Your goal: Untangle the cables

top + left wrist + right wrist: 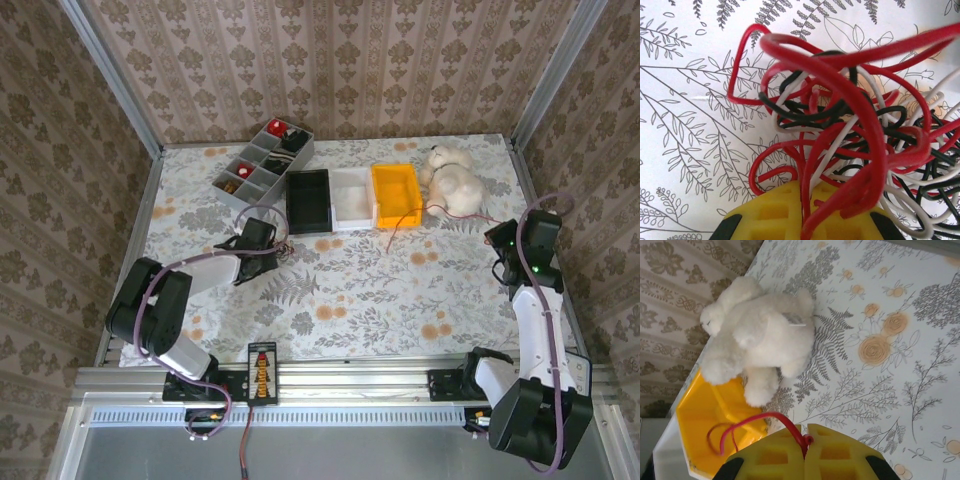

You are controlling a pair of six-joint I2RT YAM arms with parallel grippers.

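My left claw [805,207] was shut tight on a few red strands at the near edge of the tangle [850,130]. Its yellow fingers [765,215] were pressed together with the strands pinched between them. The tangle was a loose knot of red, black and whitish cables, their loops running through one another. It was bunched right in front of that claw over the fern-printed bench [350,290]. Whether it rested on the surface or hung just clear of it, I could not tell. Seen from above, that claw lay low on the left half of the bench, in front of the black bin [308,200] and near the grey divided tray [262,165].

My right claw [805,440] was likewise closed, clamped on a single red cord [755,417]. The cord came out between the fingertips, arched up and to the left, and looped over the inside of the yellow bin [695,415]. I could not tell whether this cord joined the tangle. A white plush toy [760,335] lay against that bin, and the right claw was near it, toward the right edge of the bench. The white bin [350,200] sat between the black and yellow ones, the three touching in a row.
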